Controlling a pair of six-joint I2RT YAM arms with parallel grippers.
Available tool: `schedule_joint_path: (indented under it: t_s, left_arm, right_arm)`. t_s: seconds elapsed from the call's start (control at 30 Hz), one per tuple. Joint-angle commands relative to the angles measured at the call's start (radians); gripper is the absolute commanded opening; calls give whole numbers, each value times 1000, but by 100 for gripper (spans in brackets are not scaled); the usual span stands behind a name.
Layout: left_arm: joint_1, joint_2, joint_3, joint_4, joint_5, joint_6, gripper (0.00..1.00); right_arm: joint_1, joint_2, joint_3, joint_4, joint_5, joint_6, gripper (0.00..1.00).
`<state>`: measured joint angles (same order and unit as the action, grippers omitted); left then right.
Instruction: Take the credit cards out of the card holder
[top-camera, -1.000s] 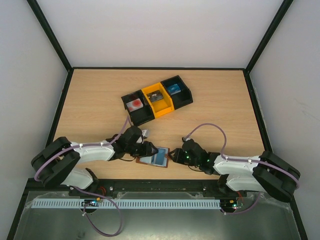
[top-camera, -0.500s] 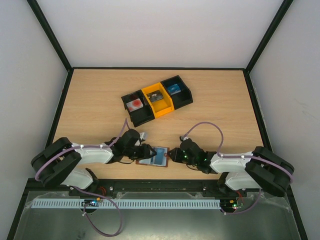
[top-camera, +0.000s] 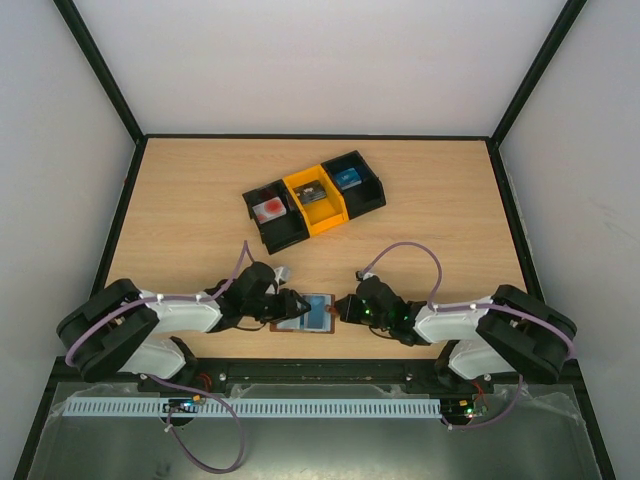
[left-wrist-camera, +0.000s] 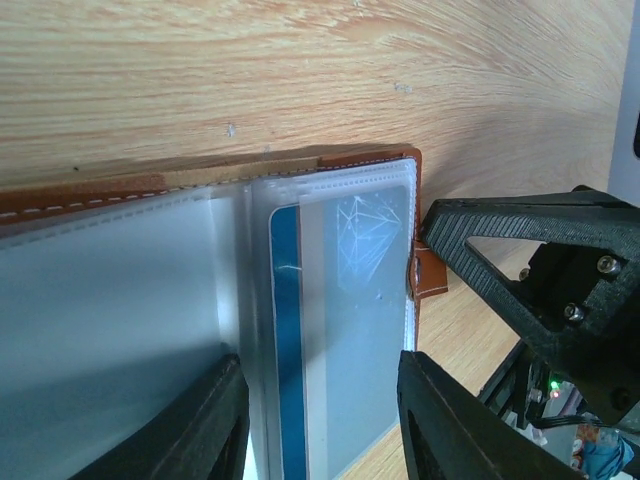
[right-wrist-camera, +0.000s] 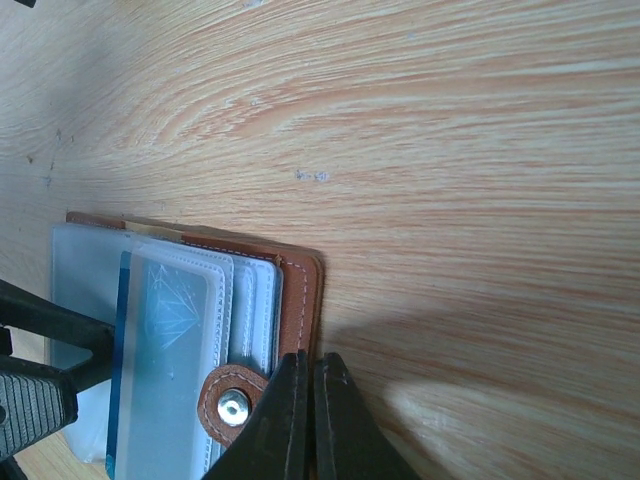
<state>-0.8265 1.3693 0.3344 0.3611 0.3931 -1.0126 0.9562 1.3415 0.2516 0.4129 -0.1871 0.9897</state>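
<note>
The card holder (top-camera: 303, 313) lies open and flat on the table (top-camera: 430, 200) near its front edge, between the two grippers. It is brown leather with pale stitching along the border, seen in the wrist views (left-wrist-camera: 370, 158) (right-wrist-camera: 298, 290). Inside is a stack of cloudy, pale grey-blue sleeves (left-wrist-camera: 120, 300). The top sleeve on the right half holds a card (left-wrist-camera: 288, 340) (right-wrist-camera: 122, 340) that shows a bright blue strip down one long side. The rest of its face is dimmed by the plastic and carries a fine white line pattern. A short strap tab (right-wrist-camera: 232, 400) (left-wrist-camera: 430, 275) with a metal snap is folded inward at the holder's right edge. The right gripper (right-wrist-camera: 308, 400) (top-camera: 345, 308) is clenched, its fingertips pressed together right at that edge beside the tab. Whether any leather is caught between them I cannot tell. The left gripper (left-wrist-camera: 325, 420) (top-camera: 285, 305) comes in from the holder's left with its jaws apart. Its fingers sit over the sleeves to either side of the card, and nothing is visibly pinched between them. Well behind, towards the middle of the table, stands a slanted row of bins (top-camera: 314, 198), black, orange and black.
</note>
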Motion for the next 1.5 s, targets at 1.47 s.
schedule_joint_path:
  t_s: [1.47]
  left_arm:
    - [-3,-18,-61,68,-51,-37,39]
  right_arm:
    - [69,109,132,-273,74,-52,5]
